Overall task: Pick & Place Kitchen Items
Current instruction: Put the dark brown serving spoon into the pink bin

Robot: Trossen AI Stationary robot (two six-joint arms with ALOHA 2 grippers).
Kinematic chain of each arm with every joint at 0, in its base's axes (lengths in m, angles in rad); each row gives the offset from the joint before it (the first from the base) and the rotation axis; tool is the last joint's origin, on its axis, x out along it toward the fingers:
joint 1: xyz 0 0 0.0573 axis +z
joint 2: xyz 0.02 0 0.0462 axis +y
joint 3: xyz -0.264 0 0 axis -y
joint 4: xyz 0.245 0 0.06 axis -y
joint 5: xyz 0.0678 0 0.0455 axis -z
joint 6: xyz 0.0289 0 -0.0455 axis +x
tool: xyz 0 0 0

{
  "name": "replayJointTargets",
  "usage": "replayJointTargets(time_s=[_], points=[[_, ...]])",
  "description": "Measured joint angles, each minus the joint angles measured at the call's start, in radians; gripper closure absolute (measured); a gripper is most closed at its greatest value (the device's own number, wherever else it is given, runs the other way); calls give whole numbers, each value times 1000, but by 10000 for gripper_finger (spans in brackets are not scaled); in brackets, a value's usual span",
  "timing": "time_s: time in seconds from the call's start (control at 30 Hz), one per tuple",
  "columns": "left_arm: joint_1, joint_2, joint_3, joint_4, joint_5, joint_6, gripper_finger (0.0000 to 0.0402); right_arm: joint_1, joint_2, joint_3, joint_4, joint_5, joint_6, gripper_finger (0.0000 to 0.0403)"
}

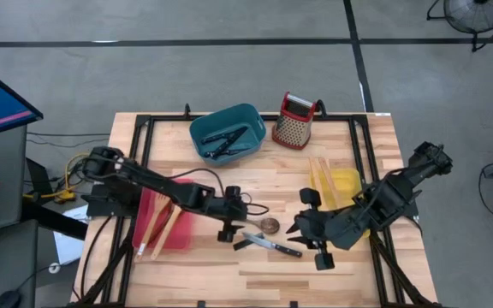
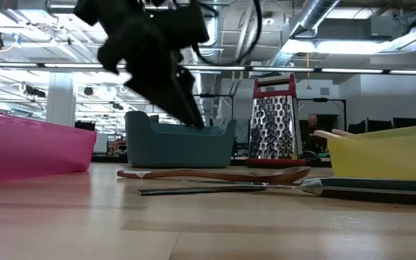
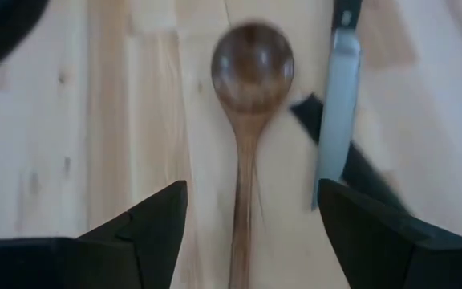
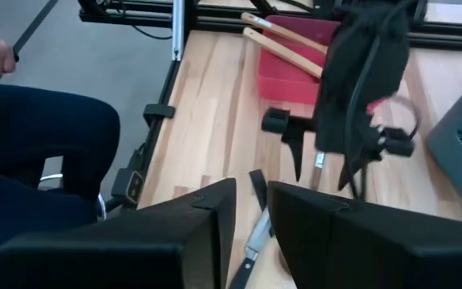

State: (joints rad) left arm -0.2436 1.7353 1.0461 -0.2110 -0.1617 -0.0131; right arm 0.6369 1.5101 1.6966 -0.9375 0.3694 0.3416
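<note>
A dark wooden spoon (image 3: 251, 88) lies flat on the table, its bowl (image 1: 270, 225) toward the right. My left gripper (image 3: 251, 197) is open and comes down over it, one finger on each side of the handle, touching nothing. A black-handled steel knife (image 1: 268, 244) lies just beside the spoon, on the near side. My right gripper (image 4: 251, 213) hangs above the table right of the knife, its fingers a narrow gap apart with nothing between them. Pale wooden utensils lie in the red bin (image 1: 165, 218) and in the yellow bin (image 1: 342, 181).
A teal bin (image 1: 228, 133) with black-handled items and a red-topped metal grater (image 1: 295, 120) stand at the far edge. In the right wrist view a person (image 4: 30, 136) sits beyond the table's left edge. Bare wood (image 1: 255, 282) stretches along the near edge.
</note>
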Motion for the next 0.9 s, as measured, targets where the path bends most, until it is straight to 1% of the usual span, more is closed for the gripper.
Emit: replayJointTargets(time_s=[0.07, 0.33, 0.47, 0.6, 0.9], points=[[5, 32, 0, 3, 13, 13, 144, 8, 0, 0, -1, 10, 0, 316], [9, 145, -1, 3, 9, 35, 147, 19, 0, 0, -5, 18, 26, 316], [14, 156, -19, 22, 39, 31, 167, 18, 0, 0, -9, 20, 42, 316], [21, 146, -58, 38, 54, -11, 219, 19, 0, 0, -13, 21, 44, 316], [29, 146, -71, 43, 30, -33, 374, 18, 0, 0, -10, 23, 49, 316]])
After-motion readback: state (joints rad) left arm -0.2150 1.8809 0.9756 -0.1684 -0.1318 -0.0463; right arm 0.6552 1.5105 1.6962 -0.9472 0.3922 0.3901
